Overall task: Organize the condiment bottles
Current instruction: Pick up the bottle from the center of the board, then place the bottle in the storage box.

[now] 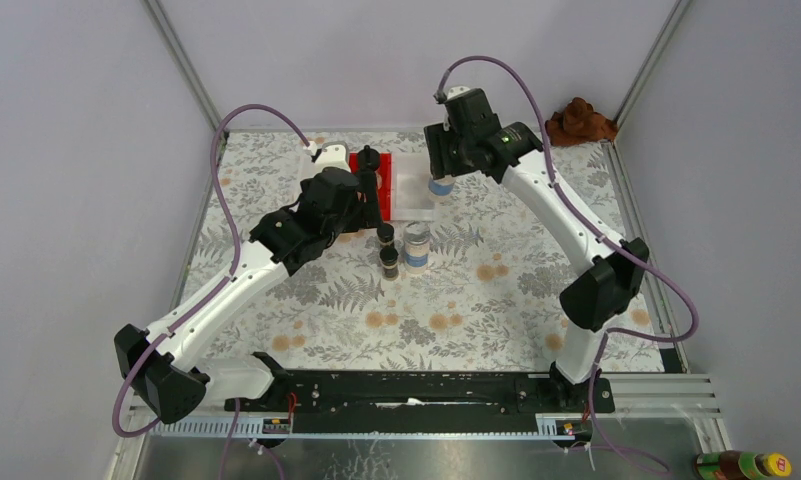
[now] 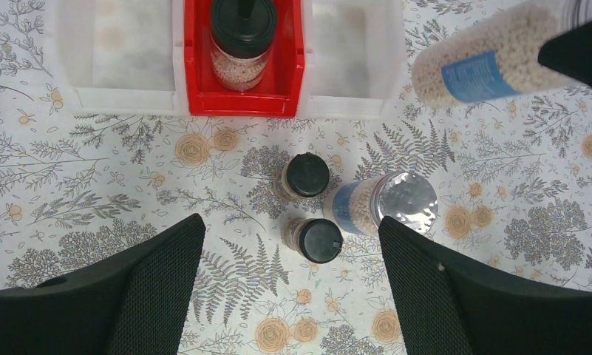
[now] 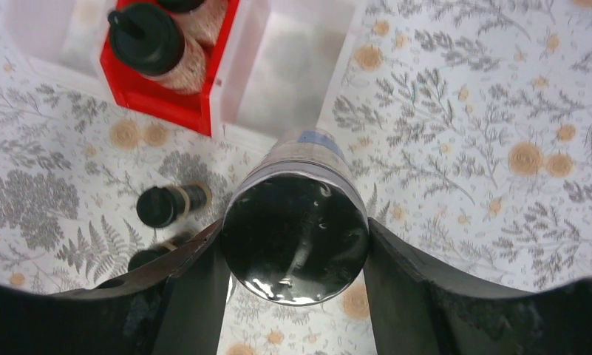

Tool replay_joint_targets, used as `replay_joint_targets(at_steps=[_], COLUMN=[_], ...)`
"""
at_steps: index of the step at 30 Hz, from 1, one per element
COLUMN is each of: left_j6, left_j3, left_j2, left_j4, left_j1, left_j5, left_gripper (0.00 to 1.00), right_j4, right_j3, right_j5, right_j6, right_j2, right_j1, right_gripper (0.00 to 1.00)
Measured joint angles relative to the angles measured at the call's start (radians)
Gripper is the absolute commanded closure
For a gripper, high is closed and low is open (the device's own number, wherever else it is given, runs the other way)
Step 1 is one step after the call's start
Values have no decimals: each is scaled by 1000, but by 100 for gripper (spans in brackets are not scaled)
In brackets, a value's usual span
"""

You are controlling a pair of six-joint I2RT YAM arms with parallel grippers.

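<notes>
My right gripper (image 1: 438,172) is shut on a silver-lidded, blue-labelled jar (image 3: 301,157) and holds it in the air by the front right corner of the white bin (image 3: 285,66). That jar also shows in the left wrist view (image 2: 485,63). The red bin (image 2: 241,105) holds two clear jars with black domed caps (image 3: 148,37), (image 3: 198,11). Two slim dark jars with black caps (image 2: 307,175), (image 2: 320,240) and a second silver-lidded jar (image 2: 405,200) stand on the table in front of the bins. My left gripper (image 2: 289,222) is open and empty above them, its fingers wide on either side.
A second white bin (image 2: 123,89) sits left of the red one. A brown cloth (image 1: 581,120) lies at the back right corner. A brown yellow-capped bottle (image 1: 741,465) lies off the table at the front right. Metal frame rails run along the table's sides.
</notes>
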Motion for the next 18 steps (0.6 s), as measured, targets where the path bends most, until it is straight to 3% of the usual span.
replay_joint_targets(at_steps=[8, 18], left_j6=[0, 1], left_j3=[0, 3], left_j2=[0, 0], left_j4=[0, -19], left_j1=[0, 0], left_j5=[-2, -19], left_gripper=[8, 8], right_j4=[-6, 43], right_j3=[198, 317], right_j5=[-1, -34], right_j6=[-14, -22], right_j2=[167, 348], right_j1=[0, -4], right_gripper=[100, 100])
